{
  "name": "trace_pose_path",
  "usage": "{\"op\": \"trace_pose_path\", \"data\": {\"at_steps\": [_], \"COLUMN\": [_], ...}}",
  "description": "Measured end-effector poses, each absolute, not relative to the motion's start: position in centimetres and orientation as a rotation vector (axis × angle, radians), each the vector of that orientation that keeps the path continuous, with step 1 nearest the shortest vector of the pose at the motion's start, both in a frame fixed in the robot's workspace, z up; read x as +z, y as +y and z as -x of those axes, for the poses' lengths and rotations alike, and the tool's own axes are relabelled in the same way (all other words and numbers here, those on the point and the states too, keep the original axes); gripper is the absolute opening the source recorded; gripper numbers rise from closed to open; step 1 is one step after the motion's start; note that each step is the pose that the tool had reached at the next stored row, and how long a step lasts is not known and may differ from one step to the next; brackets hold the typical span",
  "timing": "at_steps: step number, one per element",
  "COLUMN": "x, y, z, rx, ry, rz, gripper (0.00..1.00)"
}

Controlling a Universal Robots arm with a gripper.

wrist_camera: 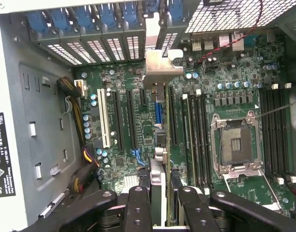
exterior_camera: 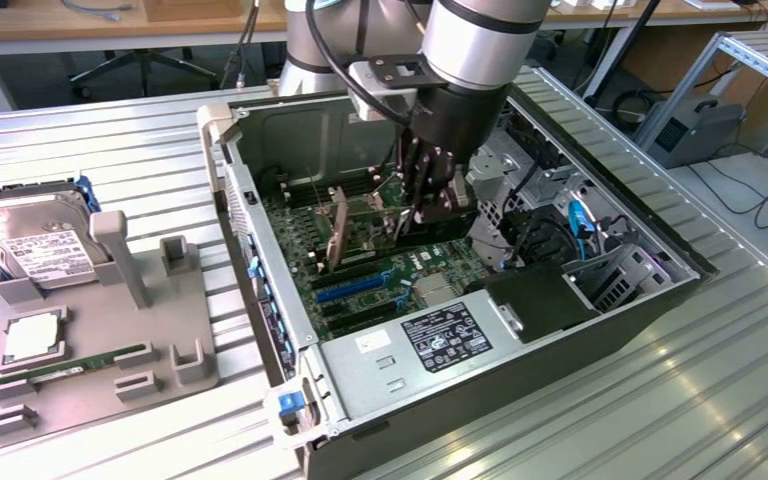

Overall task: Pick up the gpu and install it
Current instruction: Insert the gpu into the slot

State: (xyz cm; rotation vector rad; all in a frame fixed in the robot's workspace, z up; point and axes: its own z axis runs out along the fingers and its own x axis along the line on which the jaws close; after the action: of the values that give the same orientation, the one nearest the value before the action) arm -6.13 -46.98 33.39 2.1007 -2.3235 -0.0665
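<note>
Deep inside the open computer case (exterior_camera: 243, 232), the gripper (exterior_camera: 427, 212) (wrist_camera: 163, 192) holds the gpu (exterior_camera: 442, 228) (wrist_camera: 157, 174) edge-on. Its fingers (wrist_camera: 138, 205) are drawn in narrow against the card's two faces. The gpu stands upright between them, over the motherboard (exterior_camera: 357, 285) (wrist_camera: 120, 159) on the case's floor. It runs out past the fingertips to its silver bracket (wrist_camera: 160, 67), close to the case's rear slot covers (wrist_camera: 114, 46). Whether its lower edge touches a slot cannot be told. Outside the case, a hard drive (exterior_camera: 37, 245) and a memory stick (exterior_camera: 84, 365) lie on a grey holder (exterior_camera: 117, 330).
</note>
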Motion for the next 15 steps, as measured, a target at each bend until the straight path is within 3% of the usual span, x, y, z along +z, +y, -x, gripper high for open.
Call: {"op": "trace_pose_path", "data": {"at_steps": [15], "x": [33.11], "y": [-47.16], "z": [6.44], "rx": [-0.066], "ry": [-2.324], "rz": [-2.101], "gripper": [0.27]}}
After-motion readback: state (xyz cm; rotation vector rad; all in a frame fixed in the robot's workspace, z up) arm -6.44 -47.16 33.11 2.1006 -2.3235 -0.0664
